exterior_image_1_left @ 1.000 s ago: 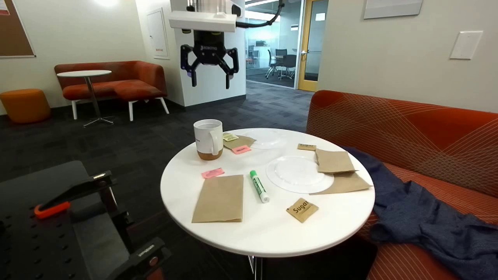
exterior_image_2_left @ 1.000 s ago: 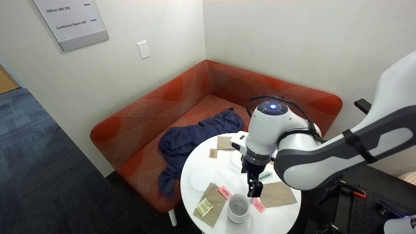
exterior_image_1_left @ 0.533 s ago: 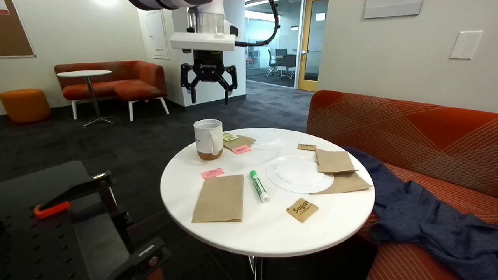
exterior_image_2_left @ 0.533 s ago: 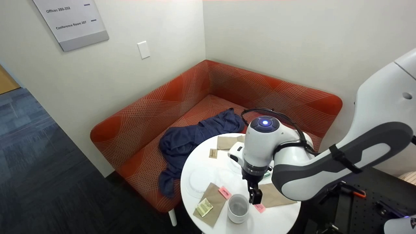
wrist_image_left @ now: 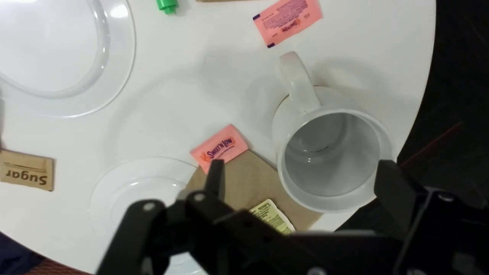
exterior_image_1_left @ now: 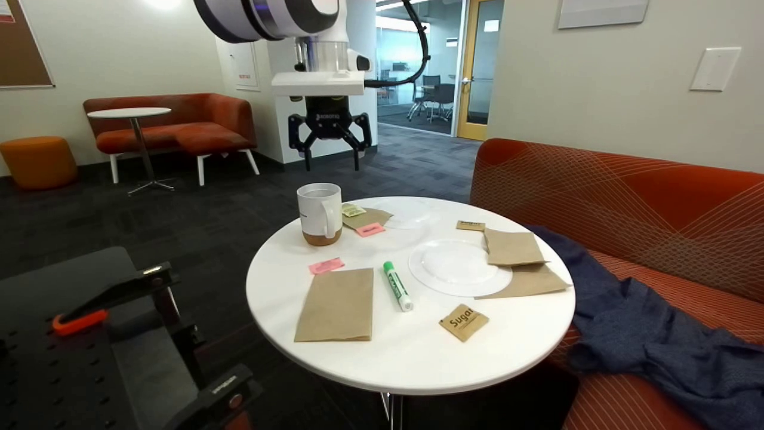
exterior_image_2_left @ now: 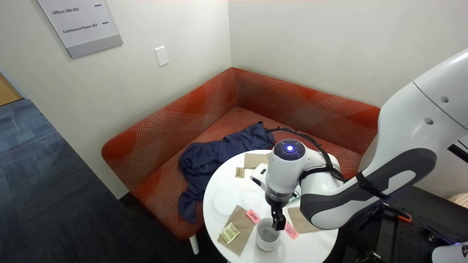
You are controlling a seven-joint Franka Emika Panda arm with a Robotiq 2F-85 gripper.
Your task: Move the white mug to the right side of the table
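Observation:
The white mug [exterior_image_1_left: 313, 212], with a brown base, stands upright near the far left edge of the round white table [exterior_image_1_left: 418, 352] in an exterior view. It also shows in an exterior view [exterior_image_2_left: 265, 244] and from above in the wrist view [wrist_image_left: 332, 164], its handle toward the upper left. My gripper [exterior_image_1_left: 332, 168] points down above the mug, a little to its right, apart from it. In the wrist view the gripper [wrist_image_left: 301, 164] is open and empty. One finger [wrist_image_left: 217, 177] appears over a pink packet, the other over the mug's right rim.
Clear plates [exterior_image_1_left: 459, 269], a green-capped marker [exterior_image_1_left: 397, 286], brown napkins [exterior_image_1_left: 337, 304], pink packets [exterior_image_1_left: 326, 266] and sugar packets [exterior_image_1_left: 464, 322] lie on the table. A brown napkin [exterior_image_2_left: 237, 230] with a yellow packet lies beside the mug. A couch [exterior_image_2_left: 164, 142] borders the table.
My gripper has come down toward the mug, lately shifting slightly right in an exterior view. It stays open. The mug and the other things have not moved.

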